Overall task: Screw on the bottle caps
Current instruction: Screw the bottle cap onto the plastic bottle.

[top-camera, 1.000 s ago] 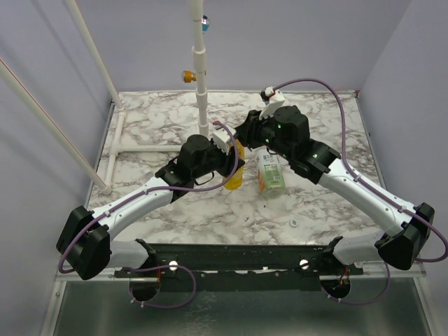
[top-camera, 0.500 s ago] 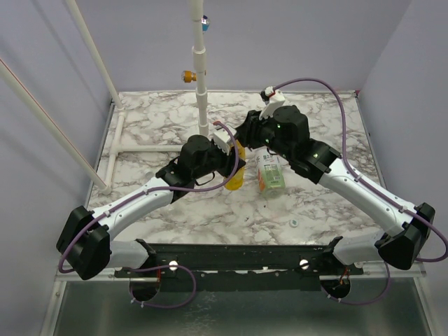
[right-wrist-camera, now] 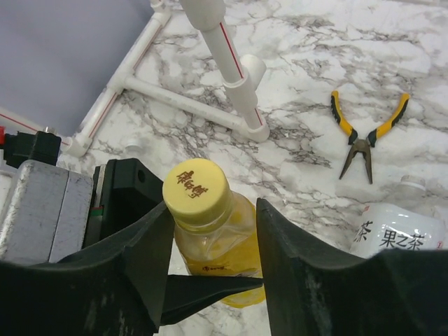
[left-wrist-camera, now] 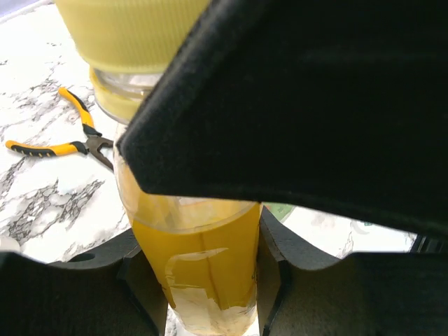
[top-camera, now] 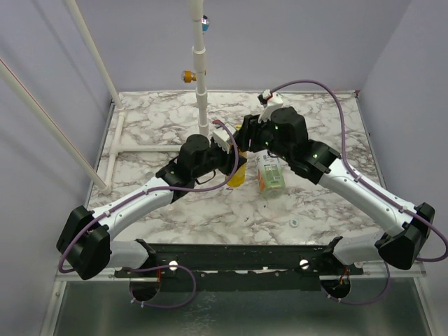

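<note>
The yellow bottle point(top-camera: 238, 175) stands upright, held low on its body by my left gripper point(top-camera: 234, 168), which is shut on the bottle point(left-wrist-camera: 203, 259). A yellow cap point(right-wrist-camera: 195, 185) sits on its neck. My right gripper point(right-wrist-camera: 213, 206) straddles that cap with its jaws open. Its left finger point(right-wrist-camera: 150, 238) is right beside the cap and its right finger point(right-wrist-camera: 287, 238) stands clear of it. The clear bottle point(top-camera: 270, 175) with the green-and-white label lies on the table just right of the yellow one, its neck uncapped point(right-wrist-camera: 413, 185). A whitish cap point(top-camera: 295, 223) lies alone near the front.
Yellow-handled pliers point(right-wrist-camera: 364, 136) lie behind the bottles. A white pipe stand point(top-camera: 201, 84) rises at the back centre, and its base rails point(right-wrist-camera: 175, 91) run left along the marble table point(top-camera: 161, 119).
My right gripper's jaws have opened off the yellow cap and the gripper has stayed at about the same height. The left gripper still grips the yellow bottle in the same place.
</note>
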Motion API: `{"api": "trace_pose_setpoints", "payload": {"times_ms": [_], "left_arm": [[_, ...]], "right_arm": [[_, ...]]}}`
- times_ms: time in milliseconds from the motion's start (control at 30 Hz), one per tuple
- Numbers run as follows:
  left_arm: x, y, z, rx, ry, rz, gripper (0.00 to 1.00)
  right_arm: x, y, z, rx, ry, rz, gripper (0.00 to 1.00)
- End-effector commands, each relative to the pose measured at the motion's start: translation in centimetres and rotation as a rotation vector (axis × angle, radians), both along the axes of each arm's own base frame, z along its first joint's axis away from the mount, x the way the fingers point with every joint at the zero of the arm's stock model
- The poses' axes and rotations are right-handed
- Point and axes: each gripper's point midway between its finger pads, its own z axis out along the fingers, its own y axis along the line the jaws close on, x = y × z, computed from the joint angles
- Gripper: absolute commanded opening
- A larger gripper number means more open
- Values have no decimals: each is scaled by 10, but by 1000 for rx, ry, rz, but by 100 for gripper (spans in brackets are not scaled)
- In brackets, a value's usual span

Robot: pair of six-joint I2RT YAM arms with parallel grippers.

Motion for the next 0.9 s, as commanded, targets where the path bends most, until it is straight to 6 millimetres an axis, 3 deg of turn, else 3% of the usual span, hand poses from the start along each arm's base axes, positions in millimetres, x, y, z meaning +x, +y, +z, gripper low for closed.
{"api": "trace_pose_setpoints", "payload": {"times_ms": [0,400,867], "left_arm": [[6,-4,26,-59,-60,12,0],[2,-2,22,-54,-54,-5,0],[-11,4,21,-46,-55,-62,0]], "right_arm": [[-6,-4,-5,-27,19,0,55],[-23,-7,6,1,-5,62,79],[-63,-20,1,-2,-7,207,87]]}}
